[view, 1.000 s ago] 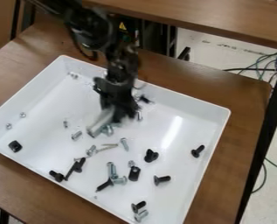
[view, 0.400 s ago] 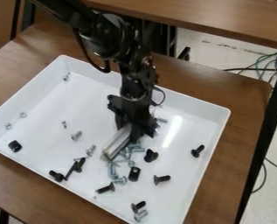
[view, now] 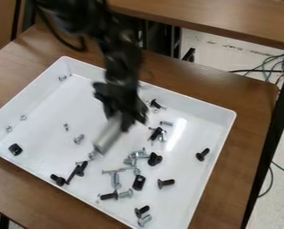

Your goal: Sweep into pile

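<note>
I find the screws (view: 136, 157) loosely grouped below the middle of the tray (view: 78, 100), with others scattered toward its walls. One black nut (view: 15, 149) lies near the left corner. I have the gripper (view: 125, 120) over the tray, somewhat blurred, its jaws clamped on a pale bar (view: 109, 135) slanting down to the left of the group. The tray sits on a brown table (view: 260, 96); cables (view: 274, 67) lie on the floor beyond.

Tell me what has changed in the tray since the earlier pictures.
The gripper, still holding the light bar, swept toward the tray's near edge, then drew back up and left. Several silver screws have shifted down and right, now clustered. The squarish black piece at left and black screw at far right stayed put.
</note>
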`<state>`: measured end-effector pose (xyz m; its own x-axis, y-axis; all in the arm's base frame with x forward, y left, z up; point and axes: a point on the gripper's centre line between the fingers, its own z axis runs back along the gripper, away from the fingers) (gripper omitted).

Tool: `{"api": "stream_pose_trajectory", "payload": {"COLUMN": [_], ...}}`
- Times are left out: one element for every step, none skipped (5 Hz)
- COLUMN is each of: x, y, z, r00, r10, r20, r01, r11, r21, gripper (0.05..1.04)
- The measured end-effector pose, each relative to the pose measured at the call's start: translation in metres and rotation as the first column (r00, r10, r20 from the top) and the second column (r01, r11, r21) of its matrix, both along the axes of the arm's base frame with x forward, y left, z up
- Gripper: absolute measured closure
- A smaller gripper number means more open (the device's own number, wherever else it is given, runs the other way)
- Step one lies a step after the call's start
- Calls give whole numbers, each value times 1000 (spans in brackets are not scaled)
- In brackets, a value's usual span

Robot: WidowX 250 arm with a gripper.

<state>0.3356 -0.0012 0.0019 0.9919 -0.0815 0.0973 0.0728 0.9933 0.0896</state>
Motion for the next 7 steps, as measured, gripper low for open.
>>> {"api": "stream_pose_trajectory", "payload": {"x": [-1, 4, -8, -18, -21, -30, -47], "y": [42, 76, 131, 175, 182, 162, 135], "z": [14, 17, -11, -40, -46, -51, -51], "r00": [995, 985, 963, 951, 949, 944, 921], "r10": [94, 173, 268, 309, 315, 331, 389], "r20": [22, 19, -31, -25, 9, -12, -4], "r01": [-95, -174, -259, -300, -311, -324, -385], "r11": [995, 977, 951, 939, 933, 930, 912], "r21": [31, 123, 169, 167, 178, 176, 141], "gripper": [723, 723, 723, 723, 723, 723, 723]}}
